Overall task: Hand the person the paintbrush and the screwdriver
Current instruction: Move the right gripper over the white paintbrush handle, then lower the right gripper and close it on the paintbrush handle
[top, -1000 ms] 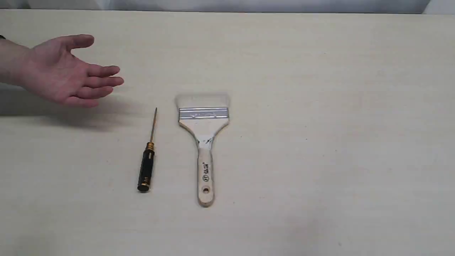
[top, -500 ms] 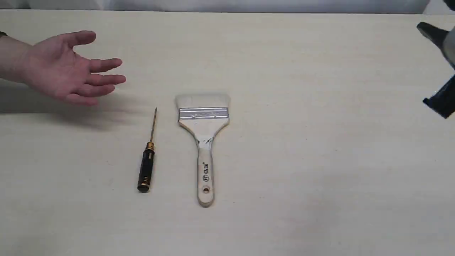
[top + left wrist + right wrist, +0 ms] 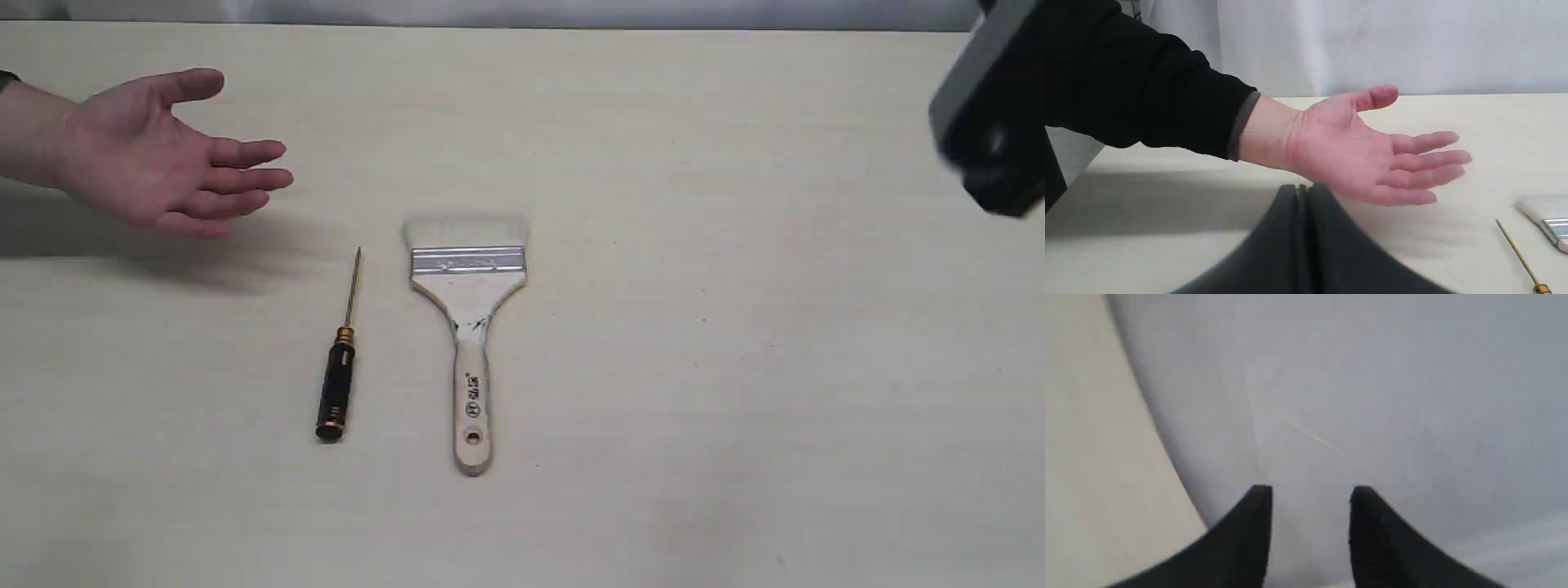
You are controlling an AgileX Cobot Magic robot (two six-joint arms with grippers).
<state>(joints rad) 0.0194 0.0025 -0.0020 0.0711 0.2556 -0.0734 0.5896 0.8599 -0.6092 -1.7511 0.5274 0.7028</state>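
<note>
While the paintbrush (image 3: 468,327) lies flat near the middle of the worktop (image 3: 735,367), its pale bristles point to the far edge and its wooden handle, with the hole and black print, points to the near edge. Just beside it, on the side of the left edge, the screwdriver (image 3: 336,384) lies almost parallel, with its thin shaft toward the far edge and its black handle toward the near edge. The 2 tools are apart, not touching, and nothing grips either of them.

Toward the far-left corner the person's hand (image 3: 155,163) is held out above the worktop, palm up and empty. The 4 fingers reach toward the right edge, the thumb is raised, and a shadow falls on the surface under it. A black sleeve (image 3: 1126,81) covers the forearm up to the wrist.

In the left wrist view the left gripper (image 3: 1302,190) hovers well short of the hand with its 2 fingers pressed together and nothing between them. The right gripper (image 3: 1310,494) has its 2 fingers set a moderate gap apart and empty, facing a pale grey backdrop (image 3: 1372,396). By the far-right corner the right arm (image 3: 992,122) shows only as a dark blurred shape, well apart from both tools.
</note>
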